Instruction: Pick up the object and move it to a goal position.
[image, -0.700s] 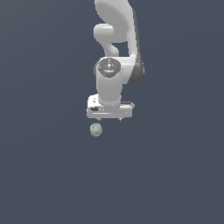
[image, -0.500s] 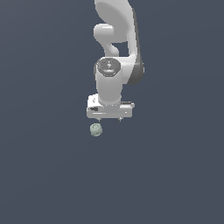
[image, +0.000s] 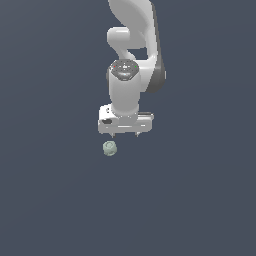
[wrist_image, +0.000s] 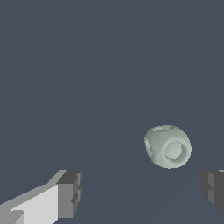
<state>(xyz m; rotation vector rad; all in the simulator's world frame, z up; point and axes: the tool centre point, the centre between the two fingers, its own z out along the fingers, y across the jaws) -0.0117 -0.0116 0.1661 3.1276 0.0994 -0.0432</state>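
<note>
1. The tool (image: 125, 134) hangs at the end of the white arm (image: 134, 60) and points down. In the exterior view only two short finger tips show under its wide white body.
2. In the wrist view the two fingers (wrist_image: 65, 194) stand far apart at opposite edges of the picture, with dark pads on their inner faces. The tool is spread wide, and nothing sits between the pads.
3. The ball (image: 110, 148) is small, pale grey-green and roundish, with flattened dimples on its skin. It is much smaller than the tool's body.
4. In the exterior view the ball lies just below the tool and a little toward the exterior view's left, under the corner of the body on that side. A thin gap of plain background shows between the ball and the finger tips, so they are apart.
5. In the wrist view the ball (wrist_image: 168, 146) sits ahead of the finger tips, nearer to the finger at the picture's far edge than to the white one. It touches neither finger.
6. Everything else is a flat, even dark blue-grey field. I cannot tell whether the ball rests on a surface or how high the tool is above it.
</note>
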